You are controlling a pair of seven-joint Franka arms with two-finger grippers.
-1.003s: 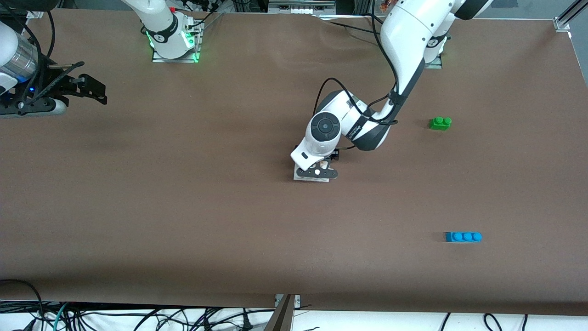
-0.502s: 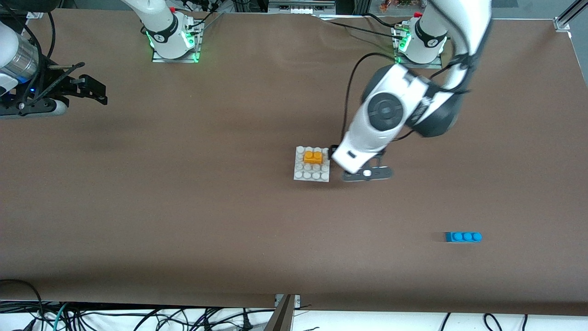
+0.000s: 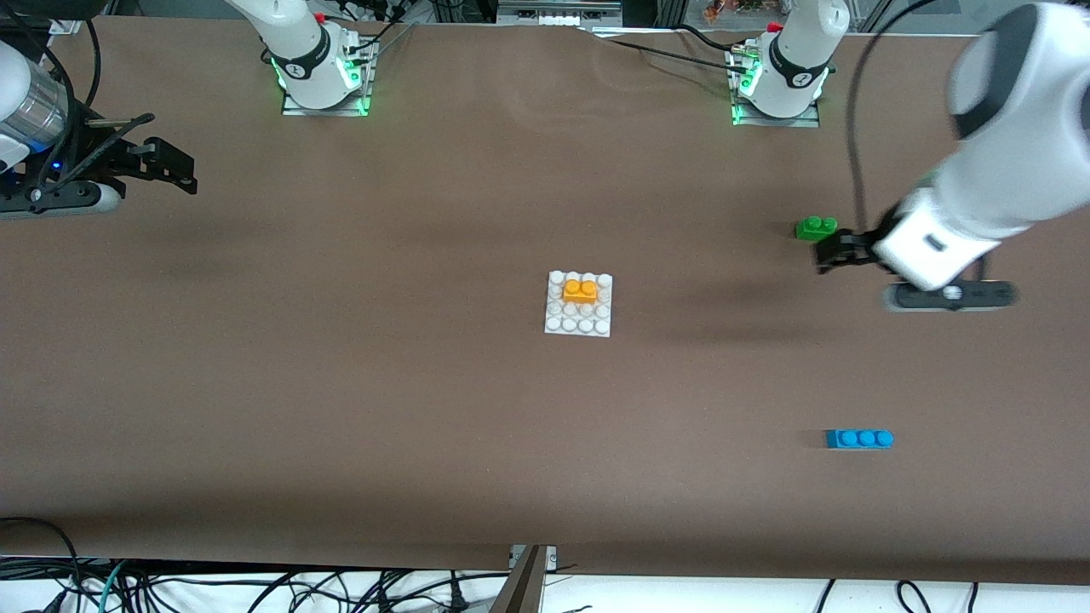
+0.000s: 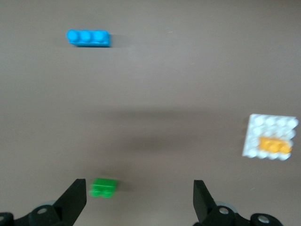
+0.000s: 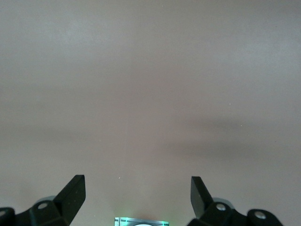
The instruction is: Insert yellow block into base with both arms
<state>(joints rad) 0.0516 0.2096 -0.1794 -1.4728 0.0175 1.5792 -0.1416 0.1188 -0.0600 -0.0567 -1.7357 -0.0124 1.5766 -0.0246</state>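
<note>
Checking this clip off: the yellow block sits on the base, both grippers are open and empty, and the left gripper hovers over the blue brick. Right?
Not quite. The front view shows the left gripper by the green brick, not the blue brick. The rest holds: yellow block on the base, right gripper waiting open.

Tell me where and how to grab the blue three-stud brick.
Grip the blue brick across its two long flat sides at the middle stud, coming straight down from above. It lies flat with its studs up, clear of other things, and its narrow width suits an open end effector; the long axis probably would not fit.
</note>
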